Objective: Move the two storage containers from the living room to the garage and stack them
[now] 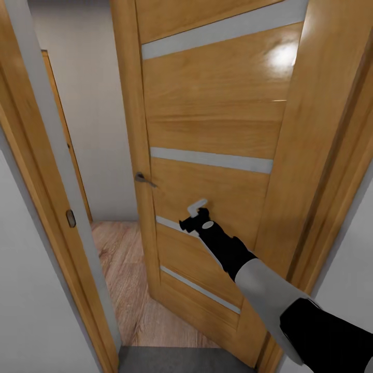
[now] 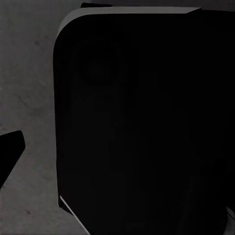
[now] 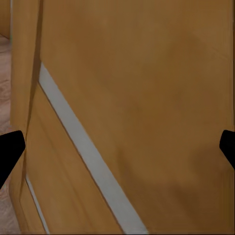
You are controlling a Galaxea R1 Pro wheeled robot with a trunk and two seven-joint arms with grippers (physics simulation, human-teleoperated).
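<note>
The two storage containers are out of view. I face a partly open orange-brown wooden door (image 1: 217, 119) with pale grey strips. My right gripper (image 1: 193, 214) reaches out on its black and grey arm to the door's face, below and right of the door handle (image 1: 145, 180). In the right wrist view its fingertips (image 3: 10, 152) stand wide apart at the picture's edges, open and empty, with the door panel (image 3: 147, 88) close ahead. The left wrist view has one dark fingertip (image 2: 11, 149) far to the side over concrete floor (image 2: 29, 73), beside my own black body (image 2: 142, 127).
Through the gap left of the door I see light wood plank floor (image 1: 124, 259) and a pale wall (image 1: 93, 103). The wooden door frame (image 1: 52, 197) with its latch plate (image 1: 70, 218) bounds the gap on the left. Dark grey concrete floor (image 1: 176, 361) lies at my feet.
</note>
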